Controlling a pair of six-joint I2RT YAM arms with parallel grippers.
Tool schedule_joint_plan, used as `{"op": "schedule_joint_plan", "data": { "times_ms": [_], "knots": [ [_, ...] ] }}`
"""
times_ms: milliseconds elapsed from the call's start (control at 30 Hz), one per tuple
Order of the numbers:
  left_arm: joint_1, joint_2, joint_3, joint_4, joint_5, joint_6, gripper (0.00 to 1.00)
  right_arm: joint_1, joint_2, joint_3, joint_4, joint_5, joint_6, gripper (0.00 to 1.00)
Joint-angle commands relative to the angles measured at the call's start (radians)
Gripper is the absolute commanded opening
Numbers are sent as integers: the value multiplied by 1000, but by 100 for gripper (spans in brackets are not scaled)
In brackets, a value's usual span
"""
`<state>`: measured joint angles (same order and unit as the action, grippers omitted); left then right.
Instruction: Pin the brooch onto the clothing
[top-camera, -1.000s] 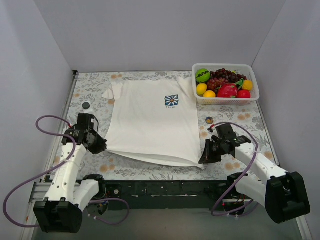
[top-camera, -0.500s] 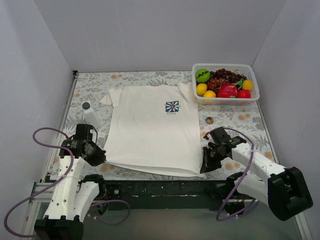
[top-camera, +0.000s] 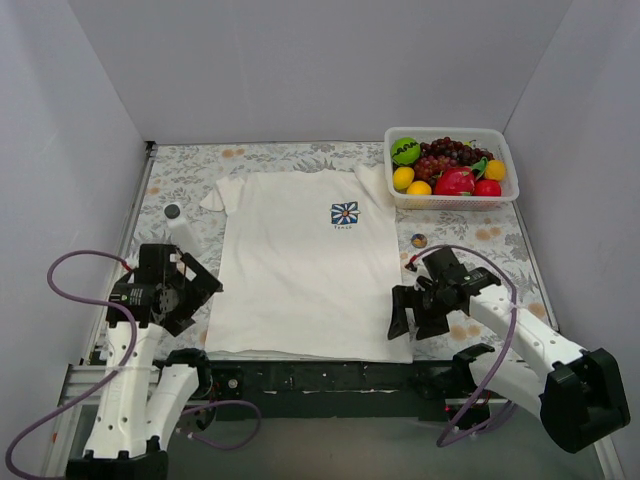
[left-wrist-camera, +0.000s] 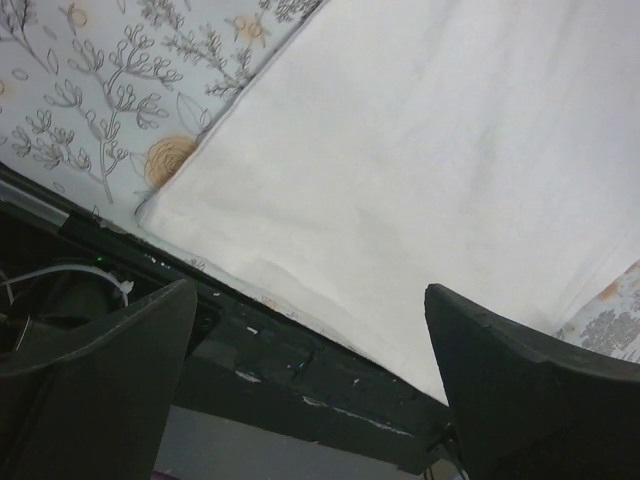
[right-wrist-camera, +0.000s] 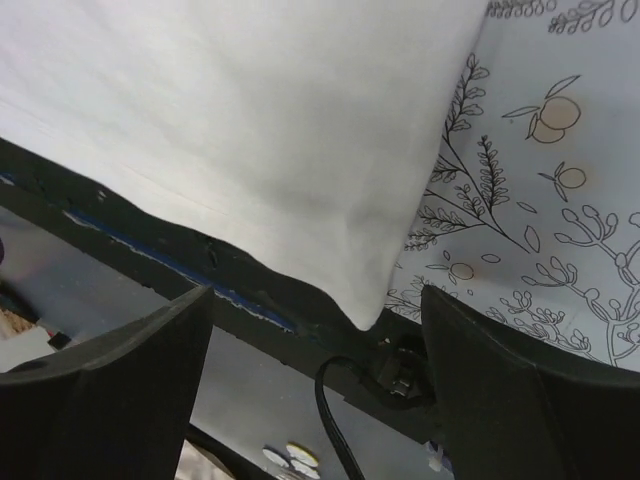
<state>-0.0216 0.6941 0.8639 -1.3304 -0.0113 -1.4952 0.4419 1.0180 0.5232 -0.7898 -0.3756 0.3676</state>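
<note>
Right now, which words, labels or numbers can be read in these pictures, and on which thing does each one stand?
On the white short-sleeved T-shirt, a tiny line under the blue-and-white flower print: too small to read.
On the green ball in the white plastic basket, dark marks, perhaps letters: too blurred to read.
Both wrist views: no text.

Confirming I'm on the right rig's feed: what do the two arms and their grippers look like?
Both arms have white links with black joints and black bases: left arm, right arm. The left gripper and right gripper are black, each with two broad dark fingers. A purple cable loops along each arm.
</note>
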Motion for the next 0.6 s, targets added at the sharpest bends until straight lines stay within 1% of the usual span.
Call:
{"op": "schedule_joint_plan", "data": {
  "times_ms": [0,100,133,200,233,267,300,333,400,433,500,533,567],
  "knots": [
    [2,64,55,95,-18,45,98,8,-45,128,-13,10,-42,91],
    [0,145,79,203,-16,96,98,8,-24,187,61,40,-58,92],
    [2,171,95,265,-13,105,98,8,-12,204,93,65,-62,92],
    [2,241,110,345,7,145,98,8,42,256,144,84,-81,92],
    [2,266,122,417,8,150,97,6,65,276,156,114,-102,92],
    [2,289,132,451,10,162,95,6,112,299,191,127,-111,92],
    [2,348,145,482,48,168,90,8,135,310,225,136,-125,92],
    [0,375,162,543,68,167,89,6,160,342,260,176,-157,92],
    [-4,433,201,606,123,164,83,6,241,377,340,234,-170,92],
    [-11,487,211,672,134,159,76,6,272,429,366,244,-186,91],
    [-40,550,265,720,131,155,68,6,367,474,469,250,-188,91],
    [-55,629,286,761,122,159,60,6,402,539,483,236,-190,91],
    [-79,672,356,766,111,162,53,6,478,581,497,234,-191,90]
  ]
}}
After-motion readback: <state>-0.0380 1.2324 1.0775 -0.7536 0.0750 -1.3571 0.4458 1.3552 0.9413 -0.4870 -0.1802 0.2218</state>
